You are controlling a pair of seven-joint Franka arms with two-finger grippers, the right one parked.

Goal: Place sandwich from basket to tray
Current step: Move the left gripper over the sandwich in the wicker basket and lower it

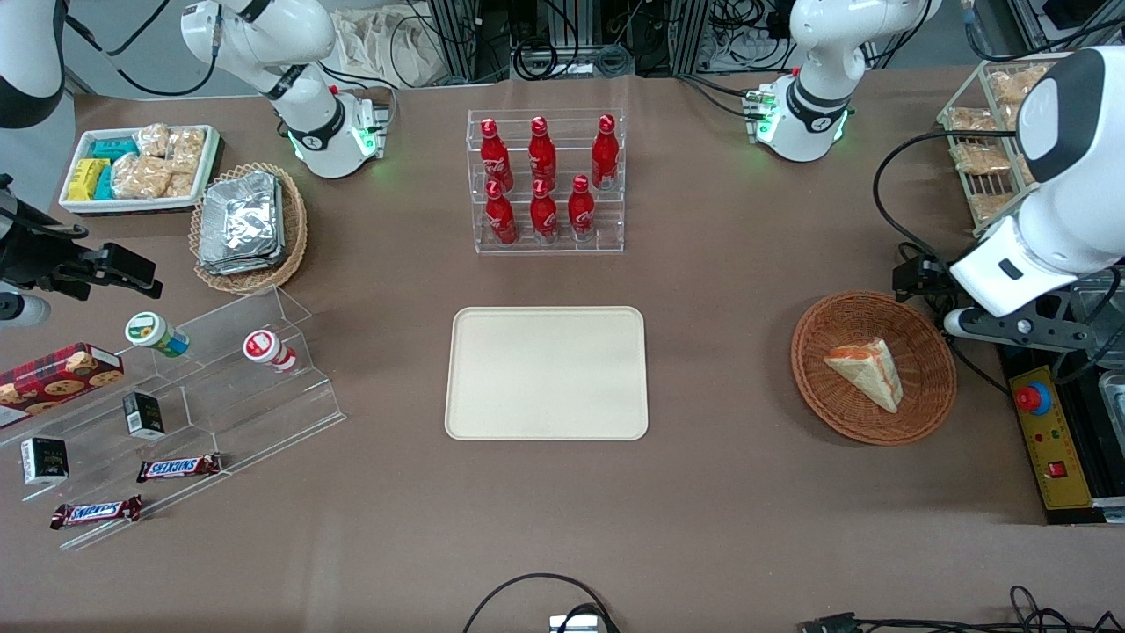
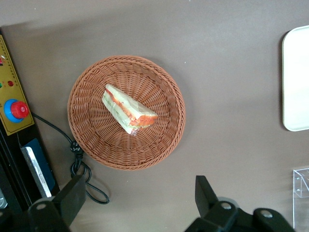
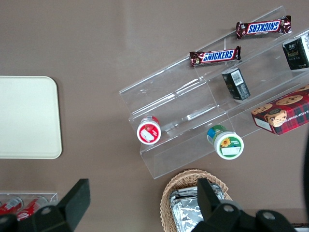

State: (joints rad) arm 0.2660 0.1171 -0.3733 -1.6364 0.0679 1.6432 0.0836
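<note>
The sandwich (image 1: pixel 866 369) (image 2: pixel 128 110), a pale triangular wedge with orange-red filling, lies in the round reddish-brown basket (image 1: pixel 879 435) (image 2: pixel 125 162) toward the working arm's end of the table. My gripper (image 2: pixel 140 186) hangs open high above the bare table just beside the basket's rim, its two black fingers spread wide with nothing between them. In the front view the arm's white wrist covers most of it, farther from the camera than the basket. The cream tray (image 1: pixel 545 374) (image 2: pixel 297 82) lies flat at the table's middle with nothing on it.
A clear rack of red bottles (image 1: pixel 545 180) stands farther from the camera than the tray. A yellow control box with a red button (image 1: pixel 1046 440) and a black cable (image 2: pixel 79 164) lie beside the basket. A stepped acrylic shelf of snacks (image 1: pixel 193 387) sits toward the parked arm's end.
</note>
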